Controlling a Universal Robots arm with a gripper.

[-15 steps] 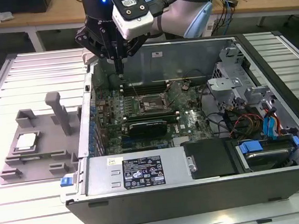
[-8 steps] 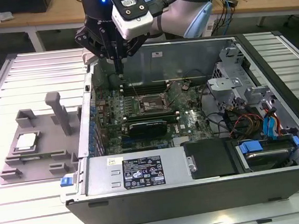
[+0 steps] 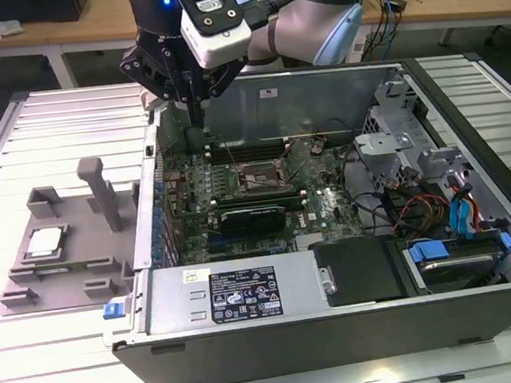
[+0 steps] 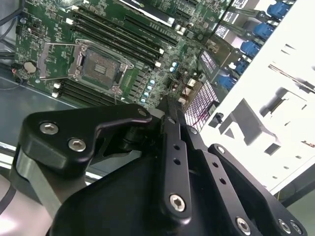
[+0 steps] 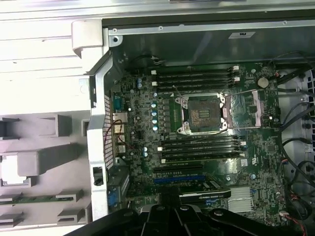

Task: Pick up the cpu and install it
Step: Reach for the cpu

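Note:
The cpu [image 3: 45, 242], a small square chip with a silver top, lies flat in a pocket of the grey fixture [image 3: 72, 263] at the exterior view's left, outside the computer case. My gripper [image 3: 197, 129] hangs over the case's far left corner, above the motherboard, well away from the cpu. Its fingers [image 4: 167, 115] are shut together with nothing between them. The cpu socket [image 3: 259, 178] [image 4: 101, 66] [image 5: 202, 115] sits in the middle of the green board, with its metal load plate [image 5: 246, 105] swung open beside it.
The open computer case [image 3: 336, 279] lies on a slatted white table [image 3: 50, 130]. Memory slots [image 5: 197, 76] flank the socket. A grey post [image 3: 102, 193] stands on the fixture. Drive cage, cables and blue clips [image 3: 461, 212] fill the case at the exterior view's right.

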